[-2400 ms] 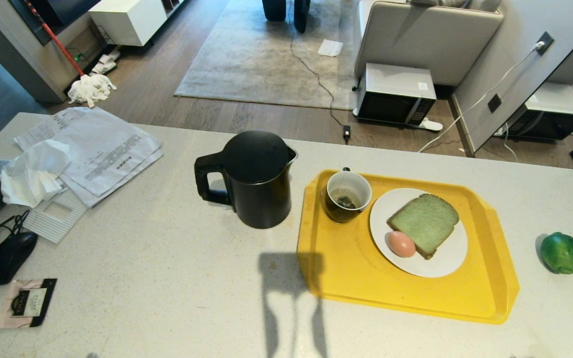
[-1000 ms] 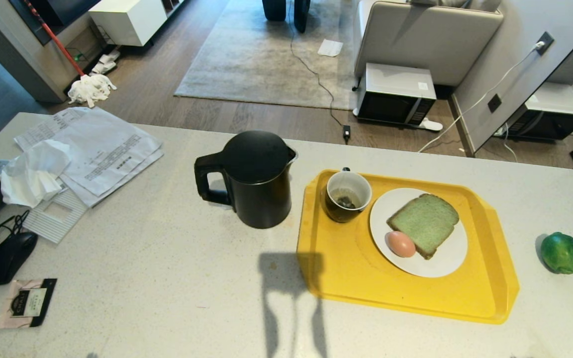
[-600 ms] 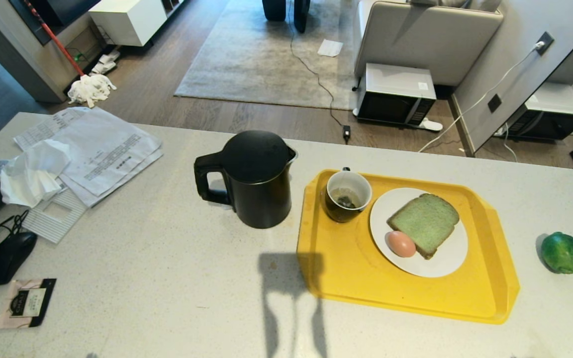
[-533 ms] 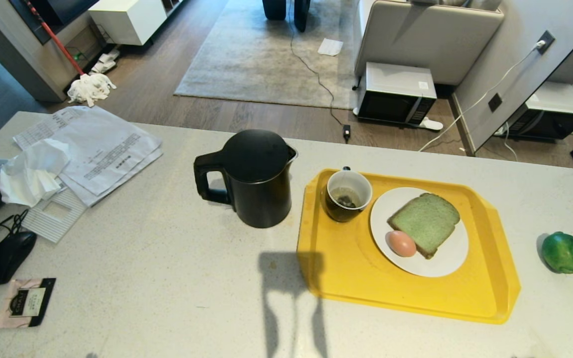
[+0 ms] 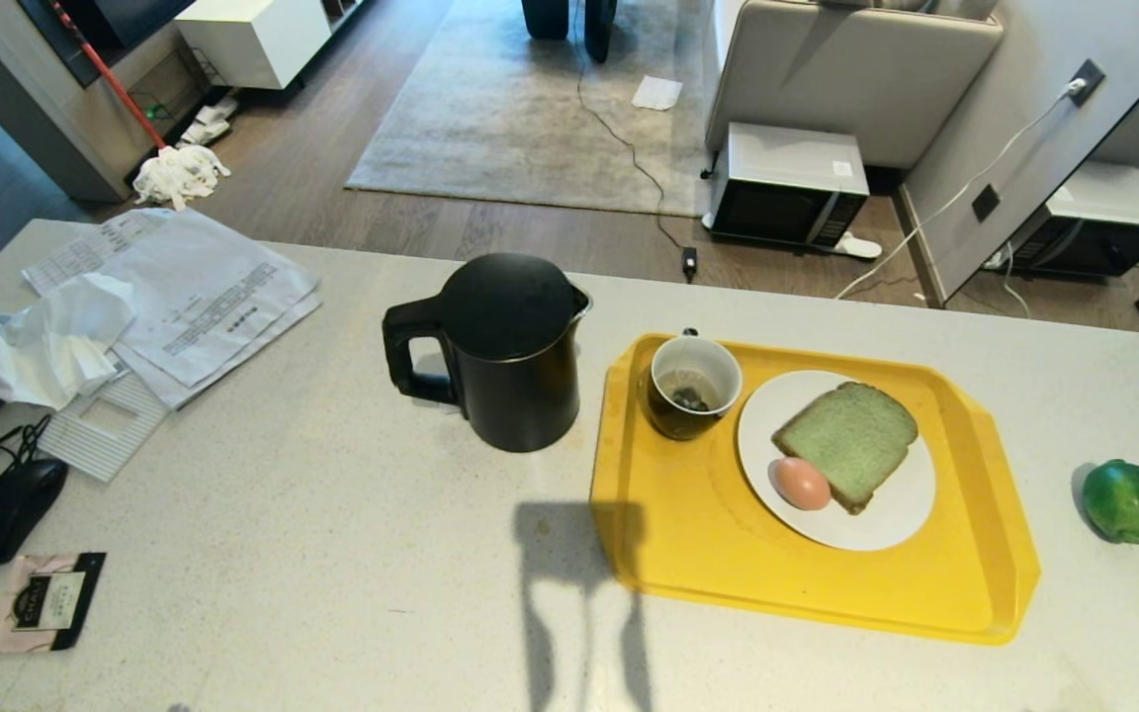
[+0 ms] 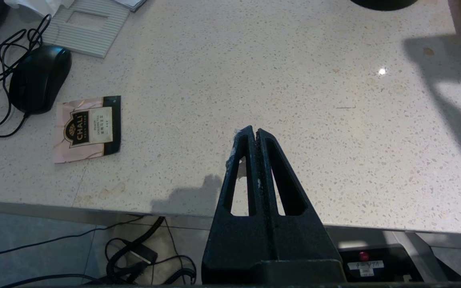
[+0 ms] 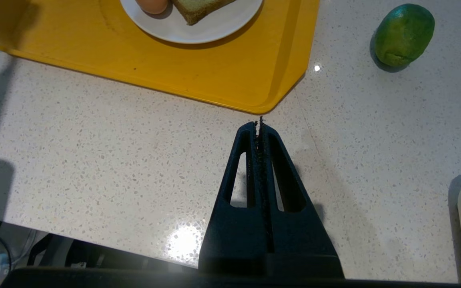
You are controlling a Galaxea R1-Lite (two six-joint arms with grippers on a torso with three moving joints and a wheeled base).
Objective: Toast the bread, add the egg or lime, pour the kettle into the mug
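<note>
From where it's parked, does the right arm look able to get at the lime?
Probably yes. The right gripper hangs shut over the counter's near edge; the lime lies alone on bare counter beyond the tray's corner, nothing between.

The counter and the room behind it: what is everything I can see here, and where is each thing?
kettle: one, black, on the counter left of the tray
tray: one, yellow, on the counter
mug: one, black with white inside, far left corner of the tray
plate: one, white, on the tray
bread: one slice, greenish, on the plate
egg: one, pinkish brown, on the plate beside the bread
lime: one, green, on the counter right of the tray
papers: a stack, white, far left of the counter
computer mouse: one, black, left edge
tea sachet: one, pink and black, near left
microwaves: two, on the floor
mop: one, white head, on the floor
left gripper: black, shut, over the counter's near edge
right gripper: black, shut, near the tray's corner
</note>
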